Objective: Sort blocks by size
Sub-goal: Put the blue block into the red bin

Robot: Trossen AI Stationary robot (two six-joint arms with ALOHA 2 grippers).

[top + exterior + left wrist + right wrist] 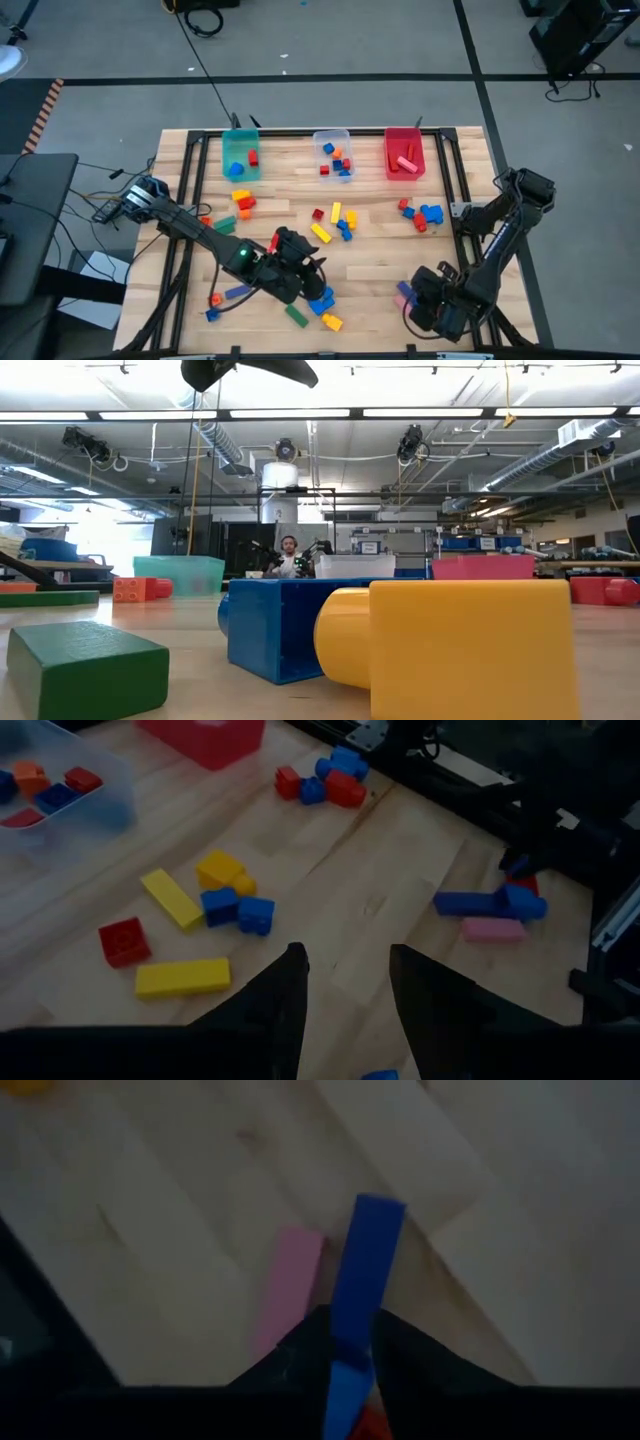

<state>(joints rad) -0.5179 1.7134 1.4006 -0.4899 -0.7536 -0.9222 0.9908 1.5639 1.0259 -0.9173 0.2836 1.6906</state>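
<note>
Fingers (290, 1000) of left gripper (300, 262) parted, empty, low centre-left of high view, over blocks (322, 303). More blocks (335, 222) mid-table, some in bins (332, 155) at top. Right gripper (348, 1342) lower right, fingers slightly parted, empty, above blue bar (362, 1280) beside pink block (285, 1285).

The table (380, 255) was pale wood with a black frame. Three bins stood along its far edge: a teal bin (240, 155), a clear bin (333, 153) and a red bin (404, 153). The blocks (335, 222) scattered across the wood were red, blue, yellow, orange and green. Both arms were dark. Between the black fingers of the right gripper (348, 1342) showed a blue bar (365, 1275), with a pink bar (288, 1288) just beside it. The left gripper (345, 985) was black too.
</note>
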